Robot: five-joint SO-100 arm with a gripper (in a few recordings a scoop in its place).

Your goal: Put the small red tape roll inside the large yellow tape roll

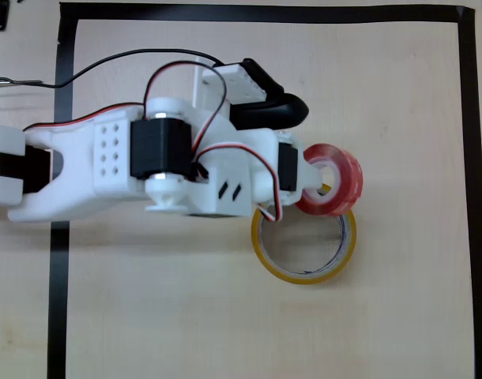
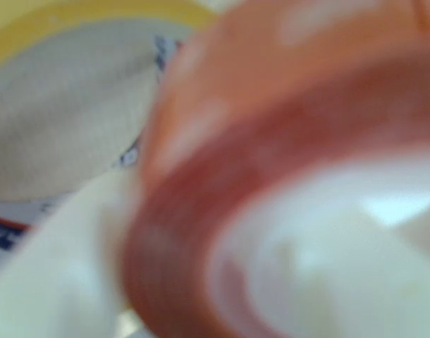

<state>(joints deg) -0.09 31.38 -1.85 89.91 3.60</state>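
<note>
The small red tape roll (image 1: pixel 336 180) is held tilted in my white gripper (image 1: pixel 312 178), which is shut on its wall, one finger through the white core. It hangs over the upper right rim of the large yellow tape roll (image 1: pixel 304 275), which lies flat on the pale wooden table. In the wrist view the red roll (image 2: pixel 222 155) fills the right side, blurred and very close, with its white core below. The yellow roll's rim (image 2: pixel 81 17) and the table inside its hole show at the upper left.
A black tape border (image 1: pixel 468 158) frames the work area on the top, left and right. My white arm (image 1: pixel 107 162) reaches in from the left with red, black and white cables over it. Bare table lies to the right and below the rolls.
</note>
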